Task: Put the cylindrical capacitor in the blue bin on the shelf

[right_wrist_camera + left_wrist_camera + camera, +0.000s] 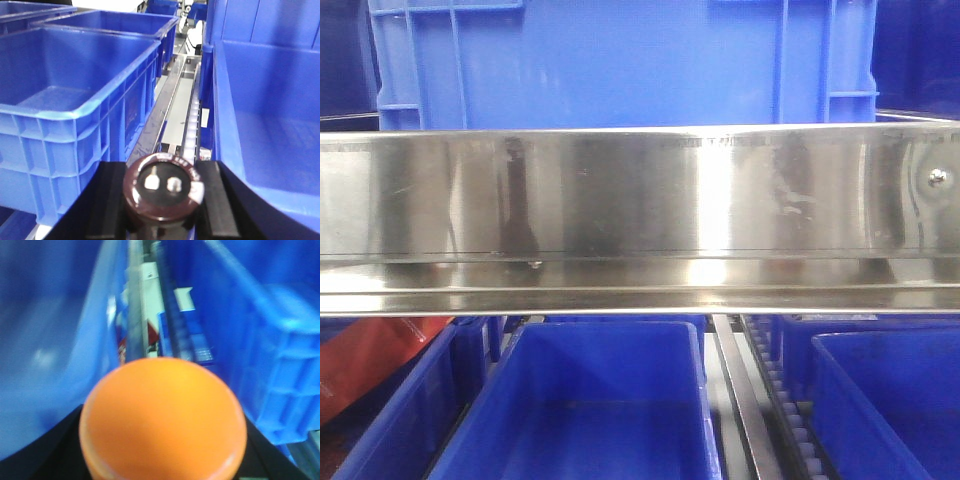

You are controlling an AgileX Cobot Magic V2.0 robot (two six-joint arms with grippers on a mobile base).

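The cylindrical capacitor (162, 187) is dark brown with two metal terminals on its end face. My right gripper (162, 202) is shut on it, a black finger (112, 200) on each side. It hangs above the roller track (192, 125) between two blue bins, one on the left (75, 105) and one on the right (270, 125). My left gripper (162, 462) is shut on a round orange object (162, 420) that hides its jaws. The shelf's shiny steel front rail (640, 200) spans the front view, where neither gripper shows.
A large blue bin (620, 60) stands on the tier above the rail. Below it are open blue bins at centre (590, 400) and right (890, 400), with a roller track (790, 410) between them. A red object (370, 365) lies lower left. Blue bin walls (280, 365) flank the left gripper.
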